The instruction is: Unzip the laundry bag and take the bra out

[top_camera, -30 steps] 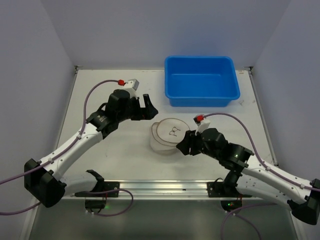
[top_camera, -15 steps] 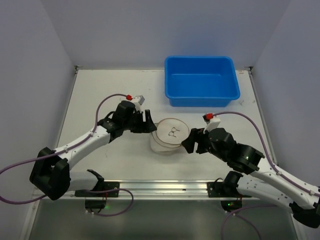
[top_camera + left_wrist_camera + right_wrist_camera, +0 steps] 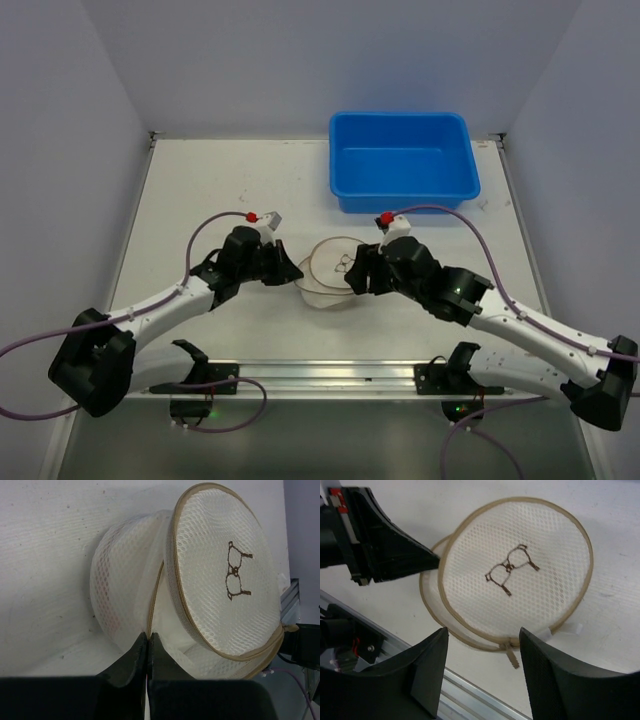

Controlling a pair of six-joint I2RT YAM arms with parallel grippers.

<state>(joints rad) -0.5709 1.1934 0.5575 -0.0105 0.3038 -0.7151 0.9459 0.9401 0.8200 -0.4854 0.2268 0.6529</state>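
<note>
Had left tool [image 3: 148, 636] pressed together at the laundry bag's [image 3: 220, 570] left side, right tool [image 3: 482, 632] spread over its right rim.

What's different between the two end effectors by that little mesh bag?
The left end effector is shut, pinching the side wall of the laundry bag; the right end effector is open, gripping nothing. The left meets the bag from the side; the right hangs over its lid's edge. Both are black and two-fingered.

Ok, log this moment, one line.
left end effector: shut on laundry bag wall | right end effector: open at zipper pull | lid ajar
</note>
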